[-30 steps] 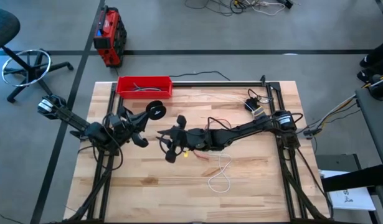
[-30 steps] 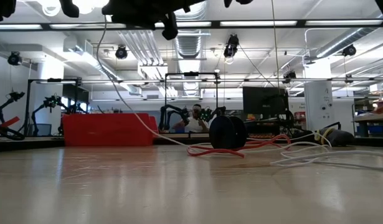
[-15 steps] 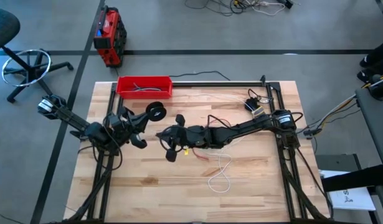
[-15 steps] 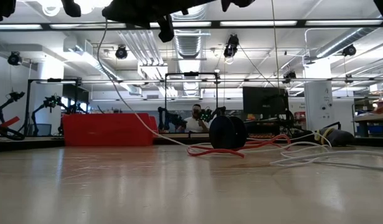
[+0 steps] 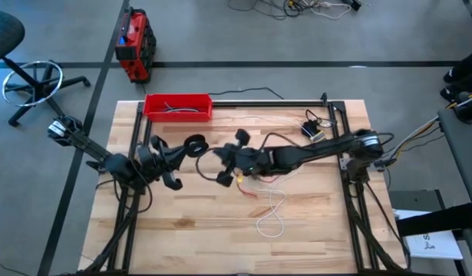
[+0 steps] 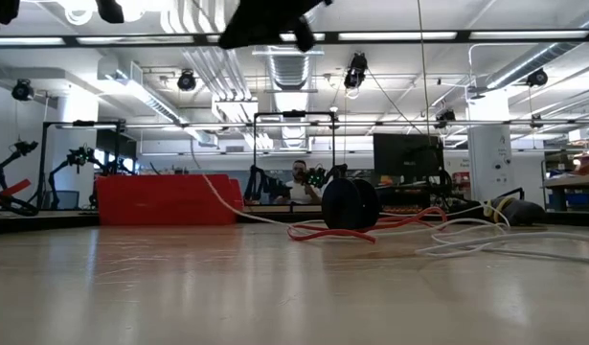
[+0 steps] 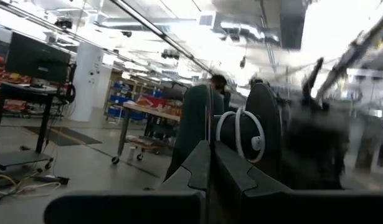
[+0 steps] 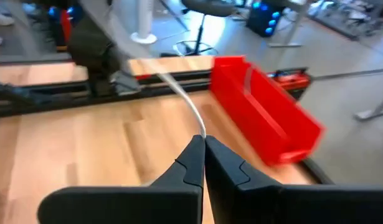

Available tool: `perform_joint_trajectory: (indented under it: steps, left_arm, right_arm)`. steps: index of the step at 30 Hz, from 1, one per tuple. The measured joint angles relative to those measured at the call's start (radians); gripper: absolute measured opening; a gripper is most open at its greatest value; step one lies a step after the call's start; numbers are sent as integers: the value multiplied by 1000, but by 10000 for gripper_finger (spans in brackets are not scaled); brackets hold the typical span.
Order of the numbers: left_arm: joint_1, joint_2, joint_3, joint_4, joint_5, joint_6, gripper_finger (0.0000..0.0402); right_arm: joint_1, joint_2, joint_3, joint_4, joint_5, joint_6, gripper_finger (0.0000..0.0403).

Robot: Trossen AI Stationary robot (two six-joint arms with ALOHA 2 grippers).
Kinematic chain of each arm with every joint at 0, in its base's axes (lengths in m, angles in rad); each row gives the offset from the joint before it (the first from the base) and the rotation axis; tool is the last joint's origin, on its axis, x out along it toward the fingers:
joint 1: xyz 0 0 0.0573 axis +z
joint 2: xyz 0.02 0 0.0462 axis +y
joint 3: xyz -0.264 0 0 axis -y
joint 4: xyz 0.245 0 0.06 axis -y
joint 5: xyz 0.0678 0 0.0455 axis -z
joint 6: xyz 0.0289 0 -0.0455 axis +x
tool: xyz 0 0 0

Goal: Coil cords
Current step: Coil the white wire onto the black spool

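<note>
High view: thin floppy white cord (image 5: 272, 215)

Both arms are dark and slim, made of jointed segments, with thin black fingers (image 8: 197, 163) and probably loose cables alongside.

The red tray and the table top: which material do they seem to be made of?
The red tray looks like moulded plastic: uniform bright colour, thin straight walls, slight sheen in the right wrist view. The table top appears to be light wood, probably butcher-block: parallel plank strips with visible grain, and a smooth finish that reflects the lights in the low view.
</note>
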Motion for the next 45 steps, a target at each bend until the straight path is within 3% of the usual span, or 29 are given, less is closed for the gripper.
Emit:
perform_joint_trajectory:
  steps: [7, 11, 21, 29, 40, 45]
  left_arm:
    - [-29, 0, 0, -129, 2, 2, 0]
    - [-28, 3, 0, -236, 86, 1, 0]
    - [3, 27, 0, -415, 20, -13, 0]
    - [63, 35, 0, -595, 36, -133, 0]
    - [139, 233, 80, -669, 51, -188, 0]
    - [165, 334, 196, -849, -56, -234, 0]
  right_arm:
    - [0, -155, 0, -208, 54, -5, 0]
    - [0, -210, 0, -224, 48, -3, 0]
    - [0, -224, 0, -229, -166, 144, 0]
    - [-5, -193, 0, -236, -193, 263, 0]
    - [-38, -156, 0, -216, -197, 324, 0]
    - [-43, -133, 0, -221, -226, 360, 0]
